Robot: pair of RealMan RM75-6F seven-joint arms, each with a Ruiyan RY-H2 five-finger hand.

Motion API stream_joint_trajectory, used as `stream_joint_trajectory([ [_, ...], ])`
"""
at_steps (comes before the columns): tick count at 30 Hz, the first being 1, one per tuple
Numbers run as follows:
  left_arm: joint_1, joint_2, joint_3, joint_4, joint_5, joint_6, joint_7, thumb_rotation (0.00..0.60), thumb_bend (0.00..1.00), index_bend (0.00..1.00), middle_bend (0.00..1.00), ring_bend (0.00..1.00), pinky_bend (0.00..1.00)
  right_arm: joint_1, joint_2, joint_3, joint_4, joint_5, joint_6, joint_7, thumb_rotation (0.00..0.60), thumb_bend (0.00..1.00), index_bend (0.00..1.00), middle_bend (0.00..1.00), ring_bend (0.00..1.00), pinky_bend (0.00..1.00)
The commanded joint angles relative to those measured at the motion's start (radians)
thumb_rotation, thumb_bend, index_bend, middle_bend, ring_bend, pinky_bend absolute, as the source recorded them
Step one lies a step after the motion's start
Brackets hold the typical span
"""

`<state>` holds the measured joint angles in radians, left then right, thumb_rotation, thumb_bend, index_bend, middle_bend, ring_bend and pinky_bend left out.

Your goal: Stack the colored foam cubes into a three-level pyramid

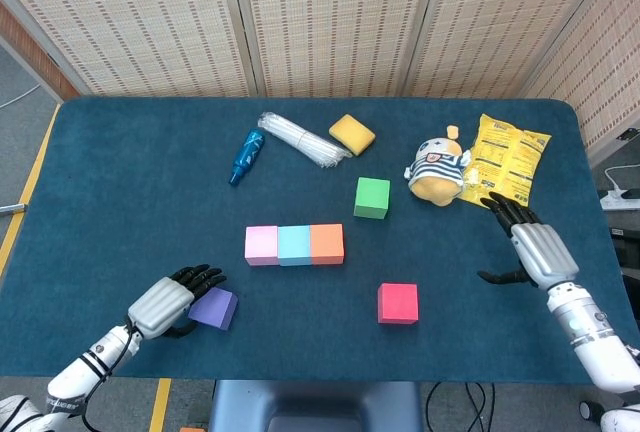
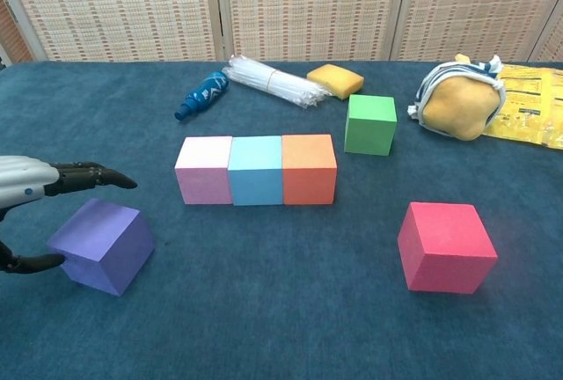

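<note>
Your left hand (image 1: 163,304) spreads wide around the purple cube (image 1: 214,307), contact hard to tell; your right hand (image 1: 537,249) hovers wide apart, far right of it, unseen in chest view.

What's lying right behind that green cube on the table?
Behind the green cube lie a yellow sponge and a bundle of clear straws, both apart from it. Nothing rests on top of it.

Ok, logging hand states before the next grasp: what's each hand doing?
Left hand: open, fingers around the purple cube, not gripping it.
Right hand: open, empty.
</note>
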<state>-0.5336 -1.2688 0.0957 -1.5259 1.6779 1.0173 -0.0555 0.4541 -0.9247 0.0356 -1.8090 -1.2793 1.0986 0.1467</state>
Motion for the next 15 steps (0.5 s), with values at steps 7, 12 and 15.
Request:
stream_joint_trajectory([
  [7,-0.003,-0.002,-0.046,-0.018,-0.068,0.02,-0.079,0.6,0.35,0.39,0.47,0.42,0.41,-0.018,-0.001,0.014,0.018,-0.019,-0.006,0.027,0.6,0.24,0.0,0.1,0.09,0.21],
  [12,-0.005,0.085,-0.109,-0.134,-0.118,0.069,-0.109,0.6,0.35,0.38,0.47,0.44,0.42,-0.028,0.005,0.022,0.024,-0.029,-0.005,0.039,0.6,0.24,0.0,0.1,0.09,0.21],
  [15,-0.025,0.144,-0.163,-0.215,-0.18,0.058,-0.112,0.6,0.35,0.37,0.47,0.44,0.42,-0.03,0.016,0.027,0.02,-0.034,-0.008,0.039,0.6,0.24,0.0,0.1,0.09,0.21],
])
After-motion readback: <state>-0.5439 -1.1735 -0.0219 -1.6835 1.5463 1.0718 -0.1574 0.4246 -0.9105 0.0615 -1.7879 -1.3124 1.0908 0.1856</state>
